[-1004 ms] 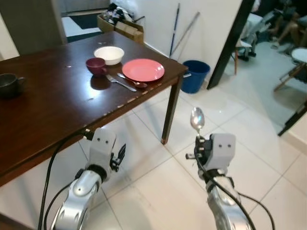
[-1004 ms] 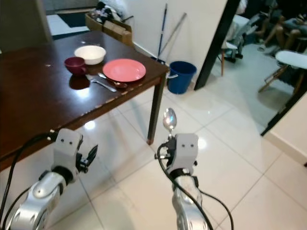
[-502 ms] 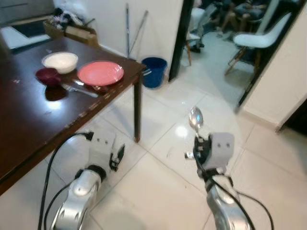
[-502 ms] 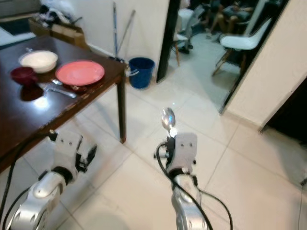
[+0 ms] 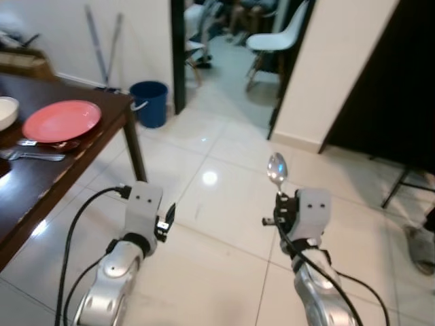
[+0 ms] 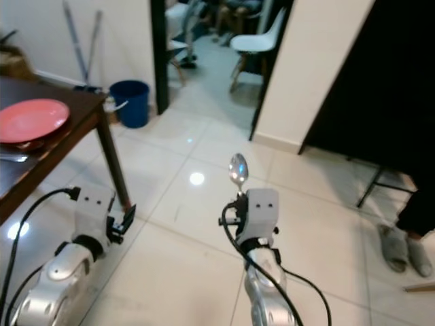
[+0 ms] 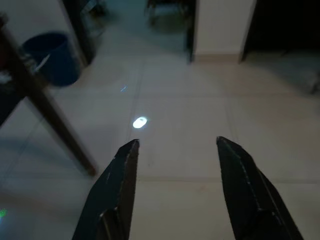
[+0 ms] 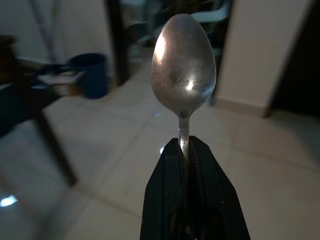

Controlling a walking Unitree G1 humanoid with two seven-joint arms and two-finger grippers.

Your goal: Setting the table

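My right gripper is shut on a silver spoon that points forward, about level, with its bowl at the far end, over the white floor tiles; the right wrist view shows the spoon pinched between the black fingers. My left gripper is open with nothing between its fingers, held low beside the table's corner. The dark wooden table is at the left, with a pink plate near its edge, a fork and another spoon beside it, and the rim of a white bowl.
A blue bucket and two leaning poles stand by the wall behind the table. A doorway leads to a room with white chairs. A dark opening is to the right, with a slipper on the floor.
The whole view has swung to the right, so the table has slid off to the left and the doorway and dark opening came in. Both arms hold as before, spoon still gripped.
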